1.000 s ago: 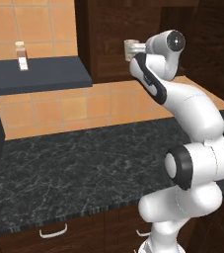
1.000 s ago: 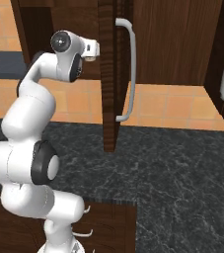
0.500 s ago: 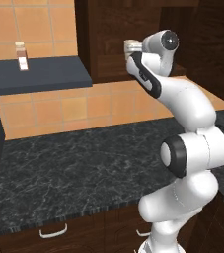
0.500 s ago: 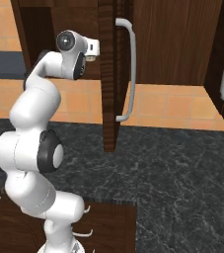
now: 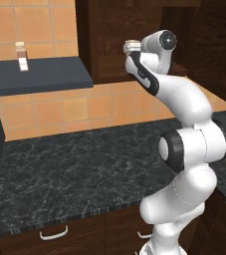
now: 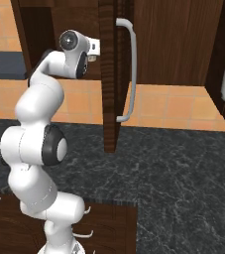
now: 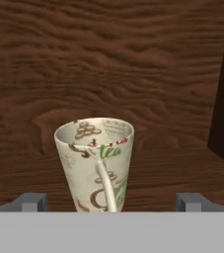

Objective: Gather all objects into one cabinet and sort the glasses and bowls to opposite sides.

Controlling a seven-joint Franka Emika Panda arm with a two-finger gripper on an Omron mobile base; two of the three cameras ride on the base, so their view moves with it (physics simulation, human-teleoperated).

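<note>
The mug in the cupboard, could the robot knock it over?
Maybe. The mug stands between the open gripper's fingertips, handle facing the hand, so closing off-centre could tip it. The open cabinet door hangs close beside the hand, so a wide swing might bump it.

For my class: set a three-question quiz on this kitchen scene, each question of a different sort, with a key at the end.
1. True or false: the gripper is shut on the cream mug.
2. Multiple choice: the mug stands (a) on the black counter, (b) on the wooden cabinet shelf, (c) on the toaster.
3. Fill in: the cabinet door with the long grey handle stands ____.

Key
1. False: the fingers stand wide apart on either side of the mug, not touching it.
2. b: it stands upright before the wood-grain back wall.
3. Open: it is seen edge-on in the right base view.
</note>
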